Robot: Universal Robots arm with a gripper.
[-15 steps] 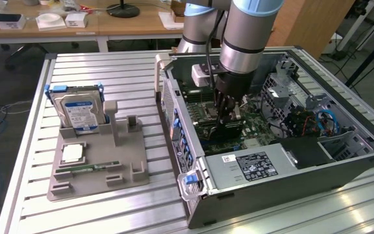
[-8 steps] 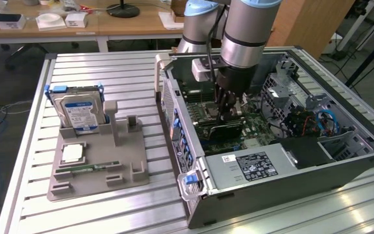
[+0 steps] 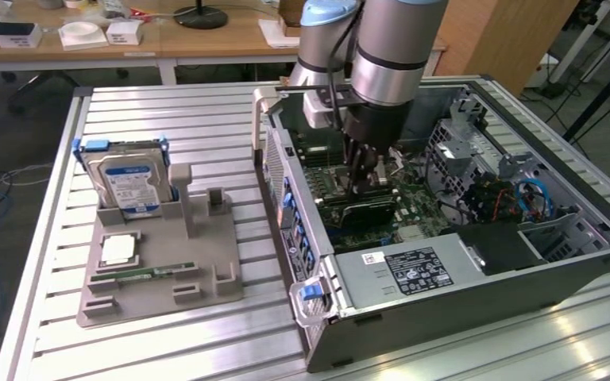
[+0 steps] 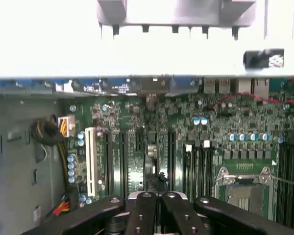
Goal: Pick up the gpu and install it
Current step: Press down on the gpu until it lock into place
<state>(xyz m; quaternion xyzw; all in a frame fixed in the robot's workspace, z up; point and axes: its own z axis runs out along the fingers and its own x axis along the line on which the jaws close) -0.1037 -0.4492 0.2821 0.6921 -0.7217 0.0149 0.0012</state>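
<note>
The jaws (image 3: pixel 370 189) are clenched, reaching straight down into the open case (image 3: pixel 559 278) with their tips at the top edge of the gpu (image 3: pixel 364 213). The gpu stands on edge on the motherboard (image 3: pixel 416 208), its black cooler face toward the camera in the exterior view, low in the middle of the case. The jaws do not pinch the card's edge; whether they press on it cannot be told. In the wrist view the black linkages of the jaws (image 4: pixel 157 205) meet close together over the motherboard (image 4: pixel 137 147), above a row of long dark slots, with a white slot (image 4: pixel 92 161) to one side and the processor socket (image 4: pixel 245 188) to the other.

The arm (image 3: pixel 390 48) comes down from above the case. Inside the case, toward the exterior view's right, lie blue cables (image 3: pixel 533 198) and a metal drive cage (image 3: pixel 464 143); a grey power supply (image 3: pixel 411 270) with a black label sits at the near end.

The case lies on its side on a slatted metal surface (image 3: pixel 178 111). To the exterior view's left, well apart from the case, a grey holder (image 3: pixel 156 278) stands on the surface, carrying an upright hard drive (image 3: pixel 125 182) with a blue label, a small square chip (image 3: pixel 117 250) and a narrow green memory stick (image 3: pixel 140 275).
</note>
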